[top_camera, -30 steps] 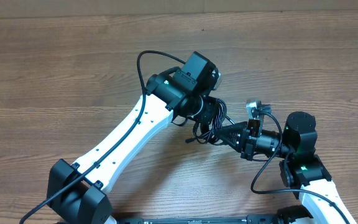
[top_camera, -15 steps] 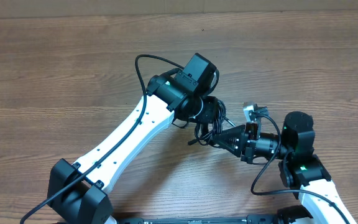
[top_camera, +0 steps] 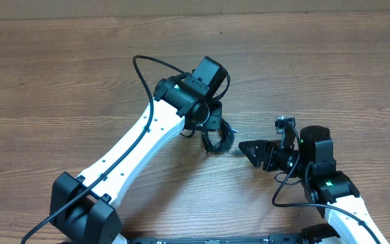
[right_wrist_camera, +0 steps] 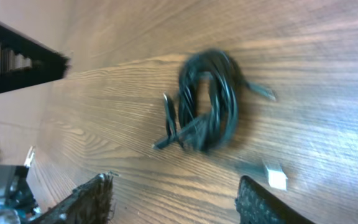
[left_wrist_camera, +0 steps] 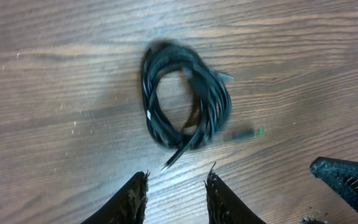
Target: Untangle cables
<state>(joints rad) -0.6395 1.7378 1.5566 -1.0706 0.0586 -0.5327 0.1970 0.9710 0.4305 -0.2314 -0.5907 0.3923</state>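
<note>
Coiled cables (left_wrist_camera: 185, 102) on bare counter (top_camera: 330, 68): left hand (left_wrist_camera: 176, 183) overhangs one side, right hand (top_camera: 249, 148) flanks the other, not touching; far side open.

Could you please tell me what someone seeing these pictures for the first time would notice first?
A tangled coil of thin black cables lies loose near the middle of the wooden table, held by neither arm. The left gripper hovers just over it with its jaws apart and empty. The right gripper faces it from the right side, also open and clear of it.
</note>
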